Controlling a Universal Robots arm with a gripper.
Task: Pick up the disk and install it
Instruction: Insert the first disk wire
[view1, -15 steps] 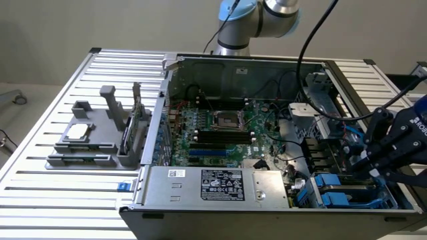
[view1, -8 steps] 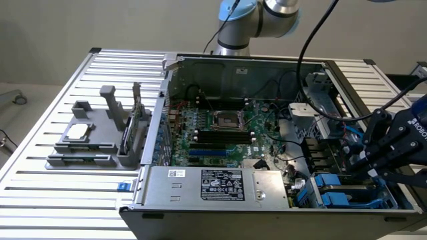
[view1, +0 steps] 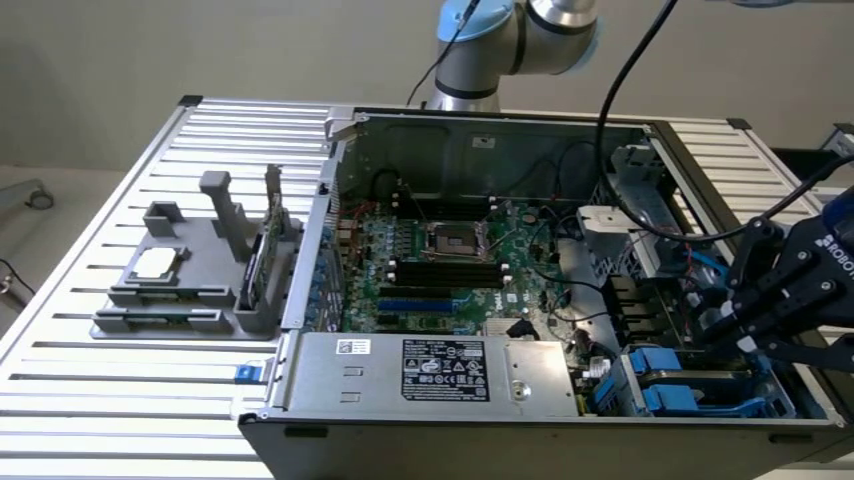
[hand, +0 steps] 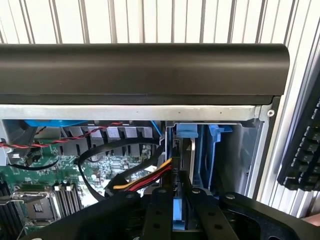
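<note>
My fingers (hand: 159, 212) are clenched on the disk (hand: 178, 215), which stands on edge between them. Its long axis points straight ahead into the blue drive bay (view1: 694, 400), at the exterior view's lower right.

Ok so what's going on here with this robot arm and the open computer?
The robot arm's gripper is down inside the open computer case, which lies on the slatted table. It is at the drive bay on the exterior view's right. Its fingers are closed on a thin blue-edged piece, apparently the disk seen edge-on, lined up with the bay's blue slots. I can't tell whether it is fully seated.
</note>
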